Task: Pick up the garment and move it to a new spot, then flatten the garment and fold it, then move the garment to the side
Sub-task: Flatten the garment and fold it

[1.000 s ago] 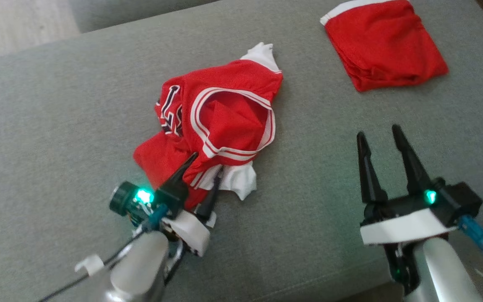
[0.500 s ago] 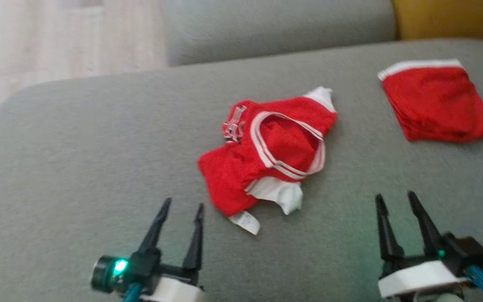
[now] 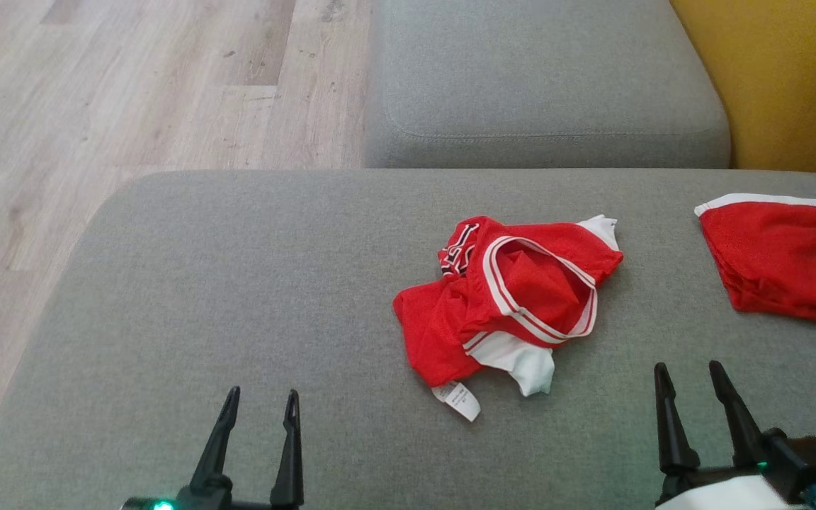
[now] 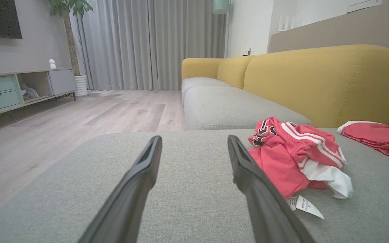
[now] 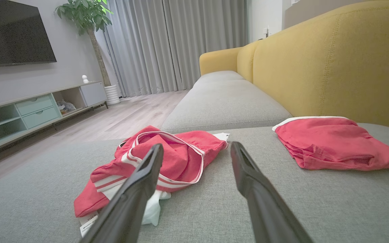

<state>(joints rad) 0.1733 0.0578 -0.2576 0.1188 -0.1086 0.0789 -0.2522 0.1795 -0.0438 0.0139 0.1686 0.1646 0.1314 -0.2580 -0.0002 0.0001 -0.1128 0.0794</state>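
A crumpled red garment [image 3: 507,297] lies near the middle of the grey sofa cushion [image 3: 238,283], with a folded red one [image 3: 783,258] at its right edge. The left gripper [image 3: 263,392] and right gripper [image 3: 688,366] hover at the near edge, fingers spread and empty. The wrist views add curtains [image 5: 167,44] and a television cabinet [image 5: 35,108].

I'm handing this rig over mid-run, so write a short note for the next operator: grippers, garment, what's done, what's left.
Left gripper: open and empty over the grey cushion, left of the red jersey. It was at the jersey's near edge a second ago and has moved away.
Right gripper: open and empty, on the near side of the jersey, to its right.
Things: the red jersey lies crumpled mid-cushion, its white label at the near edge. A folded red garment lies at the far right.
Done: jersey set down.
Left: flatten it, fold it, move it aside.
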